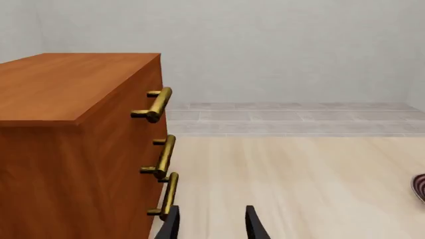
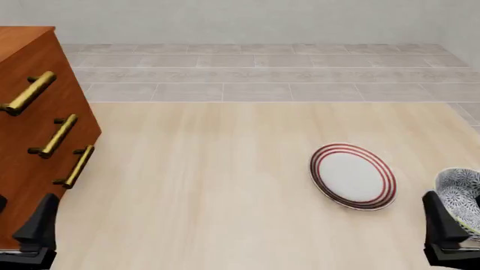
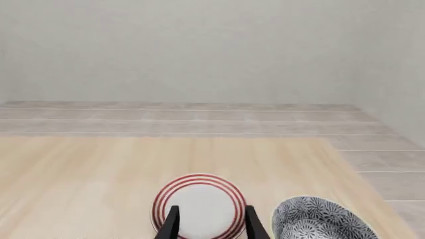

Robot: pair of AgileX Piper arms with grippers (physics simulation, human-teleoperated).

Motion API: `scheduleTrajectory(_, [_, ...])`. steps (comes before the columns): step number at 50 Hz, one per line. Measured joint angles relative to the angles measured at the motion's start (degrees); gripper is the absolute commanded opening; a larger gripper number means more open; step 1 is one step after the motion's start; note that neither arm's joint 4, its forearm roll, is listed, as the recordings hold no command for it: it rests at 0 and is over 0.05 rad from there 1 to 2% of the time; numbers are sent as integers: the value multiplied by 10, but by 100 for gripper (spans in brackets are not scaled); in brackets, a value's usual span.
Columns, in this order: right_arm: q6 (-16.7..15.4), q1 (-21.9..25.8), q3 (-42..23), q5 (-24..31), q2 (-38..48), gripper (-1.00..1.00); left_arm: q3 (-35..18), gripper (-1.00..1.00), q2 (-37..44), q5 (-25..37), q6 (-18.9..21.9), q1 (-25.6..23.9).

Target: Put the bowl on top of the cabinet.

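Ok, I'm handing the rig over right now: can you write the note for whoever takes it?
Left gripper: open, empty, low beside the cabinet, near its lowest handle.
Right gripper: open, empty, at the table's near right, fingers framing the plate in its wrist view.
Bowl: on the table at the far right edge of the front view, right of the red-ringed plate and just beside the right gripper. Not grasped.
Cabinet: far left, top bare where it shows in the left wrist view.
Done: nothing yet.
Left: grasp the bowl, probably with the right arm, carry it across, set it on the cabinet top.
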Motion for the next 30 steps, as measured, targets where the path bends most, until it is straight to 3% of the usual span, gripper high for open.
scheduleTrajectory(21, [7,16,-2,-18,24,100,-1,100,6,-2,1,0])
scheduleTrajectory(30, [14,15,-26,11,16,100,0,100,8,-3,2,-1])
